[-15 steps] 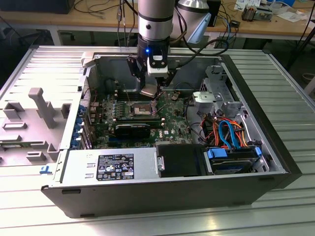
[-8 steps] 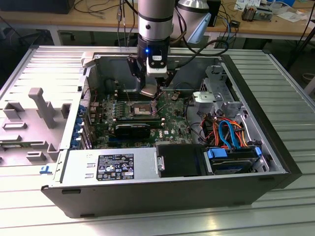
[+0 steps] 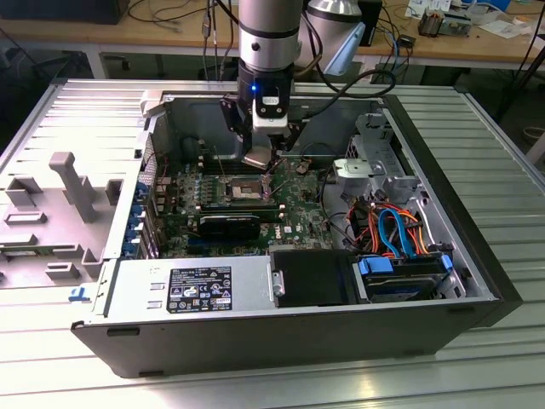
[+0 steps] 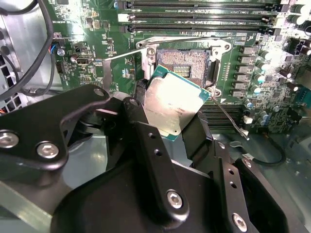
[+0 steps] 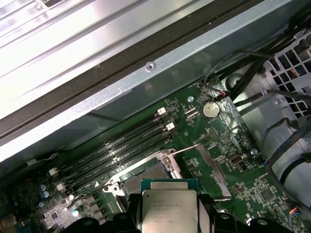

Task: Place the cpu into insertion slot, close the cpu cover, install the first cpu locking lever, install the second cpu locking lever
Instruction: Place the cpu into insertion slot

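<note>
Flat square chip (image 4: 172,104), dull silver-grey metal on top with a thin green edge, hanging tilted just above the open socket (image 4: 187,60), not seated. Clamped by two opposite edges in the gripper (image 4: 167,119), with matte black fingers (image 4: 138,121) set narrow to the chip's width and pressing on both sides. Beneath, a square socket with a tan-tinged bed of fine contacts inside a bright metal rim. Beside it in the first wrist view, the thin silver cover plate (image 5: 215,172) standing open, and in the second wrist view a slim wire lever (image 4: 228,116) angled away from one corner. Around the socket, a glossy green board (image 4: 97,41) crowded with small parts, with long black memory sticks (image 4: 204,18) in parallel rows along one side. In the exterior view, all inside a sheet-metal computer case (image 3: 281,341) lying open on a ribbed aluminium table (image 3: 485,128), with the silver-and-black arm (image 3: 269,34) reaching straight down into it.
</note>
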### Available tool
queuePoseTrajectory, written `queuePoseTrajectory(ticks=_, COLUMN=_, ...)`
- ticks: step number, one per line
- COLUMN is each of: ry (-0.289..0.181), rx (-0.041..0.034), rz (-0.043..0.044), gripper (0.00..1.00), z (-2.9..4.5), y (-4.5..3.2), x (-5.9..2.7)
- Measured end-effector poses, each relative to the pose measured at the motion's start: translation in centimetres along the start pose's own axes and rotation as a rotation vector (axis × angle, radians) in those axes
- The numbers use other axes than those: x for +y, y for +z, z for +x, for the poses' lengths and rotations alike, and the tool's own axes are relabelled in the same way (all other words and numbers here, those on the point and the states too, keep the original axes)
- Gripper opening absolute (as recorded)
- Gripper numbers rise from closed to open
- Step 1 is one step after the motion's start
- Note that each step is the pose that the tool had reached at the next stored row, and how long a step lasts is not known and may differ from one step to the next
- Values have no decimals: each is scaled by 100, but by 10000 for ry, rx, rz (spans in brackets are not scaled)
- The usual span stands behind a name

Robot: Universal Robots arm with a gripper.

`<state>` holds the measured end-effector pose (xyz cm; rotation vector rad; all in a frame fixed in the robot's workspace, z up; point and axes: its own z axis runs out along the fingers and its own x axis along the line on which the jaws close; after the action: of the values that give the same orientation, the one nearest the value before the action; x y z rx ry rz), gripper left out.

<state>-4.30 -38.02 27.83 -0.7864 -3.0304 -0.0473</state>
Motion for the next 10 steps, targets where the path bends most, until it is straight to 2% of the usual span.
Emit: queuePoseTrajectory(ticks=10, ry=259, rx=-7, rz=-5, gripper=54, z=0, y=5, x=0)
